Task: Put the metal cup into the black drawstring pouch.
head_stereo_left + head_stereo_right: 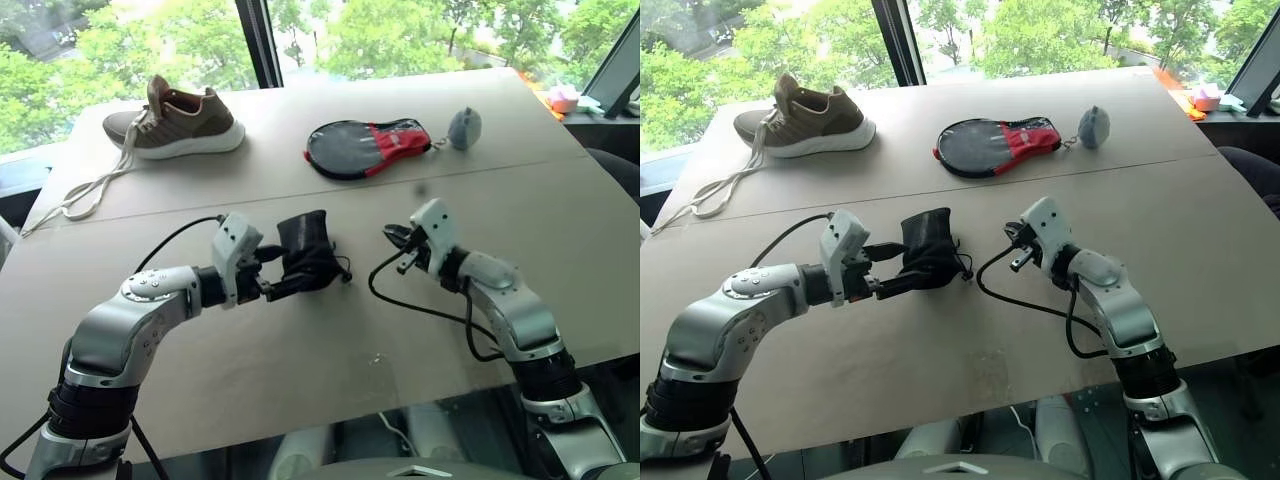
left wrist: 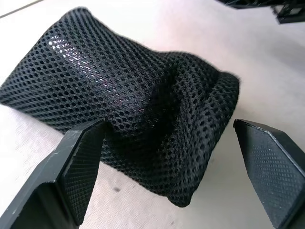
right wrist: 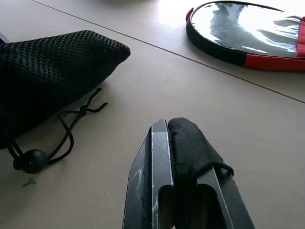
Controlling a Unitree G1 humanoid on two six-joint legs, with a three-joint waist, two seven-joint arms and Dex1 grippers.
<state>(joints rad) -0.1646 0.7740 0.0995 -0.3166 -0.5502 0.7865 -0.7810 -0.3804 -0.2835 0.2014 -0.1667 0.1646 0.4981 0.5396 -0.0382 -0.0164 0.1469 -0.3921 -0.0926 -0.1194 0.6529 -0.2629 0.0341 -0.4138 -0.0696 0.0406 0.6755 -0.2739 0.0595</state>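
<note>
- The black drawstring pouch (image 1: 305, 252) lies on the tan table (image 1: 300, 350), in front of the left gripper (image 1: 283, 271). It is a soft open mesh; in the left wrist view it sags and creases in the middle.
- Through the mesh in that view there is a pale sheen that may be the metal cup (image 2: 78, 57) inside; I cannot be sure. I see no cup standing loose on the table.
- The left gripper's fingers (image 2: 81, 167) are spread wide on either side of the pouch's end, holding nothing; one fingertip looks to be just at the fabric.
- The right gripper (image 1: 400, 240) hovers well apart to the other side, its fingers pressed together and empty.
- The cord (image 3: 71, 129) with its round stopper bead (image 3: 29, 160) trails on the table from the pouch's mouth.
- Handling, as I judge it: the pouch is light and floppy and would fold under a pinch, so the gathered mouth or the cord is the surer hold. A steel cup would be rigid, smooth and slippery, and would give the bag its weight at one end.
- A paddle-shaped zip case (image 1: 365, 147) and a sneaker (image 1: 180, 122) lie further back.
</note>
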